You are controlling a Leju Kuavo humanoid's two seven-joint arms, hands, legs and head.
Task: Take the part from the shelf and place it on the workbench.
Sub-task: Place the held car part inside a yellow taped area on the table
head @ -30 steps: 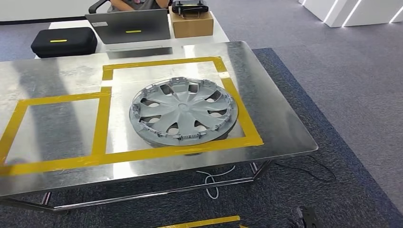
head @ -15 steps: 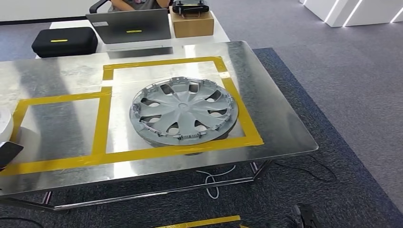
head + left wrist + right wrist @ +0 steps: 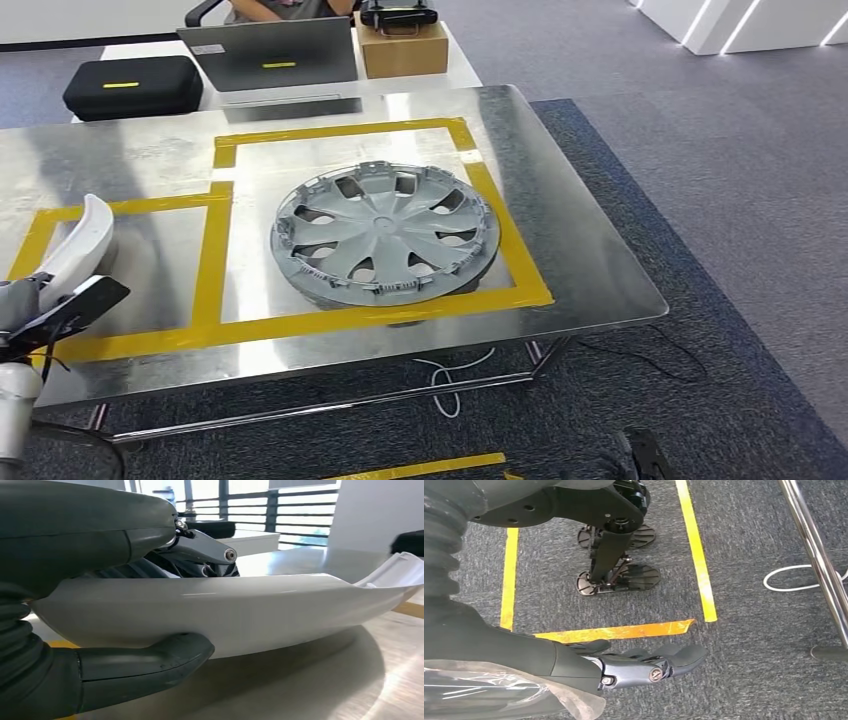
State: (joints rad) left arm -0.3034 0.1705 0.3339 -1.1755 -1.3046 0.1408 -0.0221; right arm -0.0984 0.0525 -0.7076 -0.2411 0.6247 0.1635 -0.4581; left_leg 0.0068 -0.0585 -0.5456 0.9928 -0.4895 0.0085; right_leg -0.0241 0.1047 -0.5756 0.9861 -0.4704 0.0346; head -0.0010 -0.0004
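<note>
I see the white curved part [image 3: 80, 245] at the left end of the counter [image 3: 590, 260], over the smaller yellow-taped rectangle [image 3: 212, 262]. My left robot hand [image 3: 50, 310] holds it: in the left wrist view the thumb [image 3: 145, 662] wraps under the part's [image 3: 240, 615] pale shell and the darker fingers [image 3: 200, 550] lie against its other side. Whether the part touches the metal top or sits just above it, I cannot tell.

Beside it, inside the larger taped square, lies a grey wheel cover [image 3: 385, 235], well apart from the part. Beyond the counter stand a black case [image 3: 133, 85], a laptop [image 3: 270, 55] and a cardboard box [image 3: 405, 48].

My right robot hand [image 3: 644, 662] hangs over the grey carpet [image 3: 749, 580] and yellow floor tape [image 3: 696, 550], holding nothing, fingers stretched out with small gaps between them.
</note>
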